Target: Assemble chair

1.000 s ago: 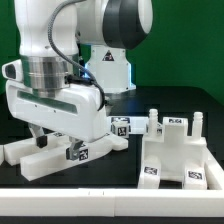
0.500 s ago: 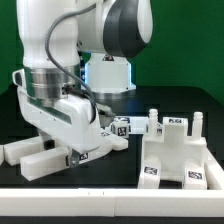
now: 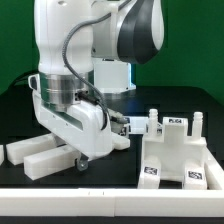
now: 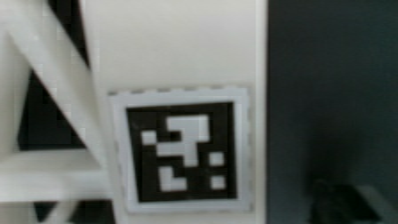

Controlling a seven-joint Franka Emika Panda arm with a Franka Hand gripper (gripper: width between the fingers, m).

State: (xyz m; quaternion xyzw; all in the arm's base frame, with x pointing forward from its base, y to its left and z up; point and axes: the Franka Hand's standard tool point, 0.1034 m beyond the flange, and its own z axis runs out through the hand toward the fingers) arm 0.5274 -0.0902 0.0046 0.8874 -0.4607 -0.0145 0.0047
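Note:
The chair is in loose white tagged pieces on the black table. Two long bars (image 3: 42, 153) lie at the exterior view's left. A wide blocky piece with pegs (image 3: 176, 152) stands at the right, and small tagged pieces (image 3: 126, 127) lie behind the middle. My gripper (image 3: 84, 158) is low over the table at the right end of the bars; one grey jaw finger shows below the hand. The wrist view is filled by a white part (image 4: 178, 60) with a black-and-white tag (image 4: 178, 150), very close and blurred.
A white rim (image 3: 110, 196) runs along the table's front edge. The arm's base (image 3: 108, 72) stands at the back, in front of a green wall. In the wrist view, dark table (image 4: 338, 90) shows beside the part.
The arm and hand have swung toward the exterior view's right and turned. The tag seen under the hand earlier is now covered by it.

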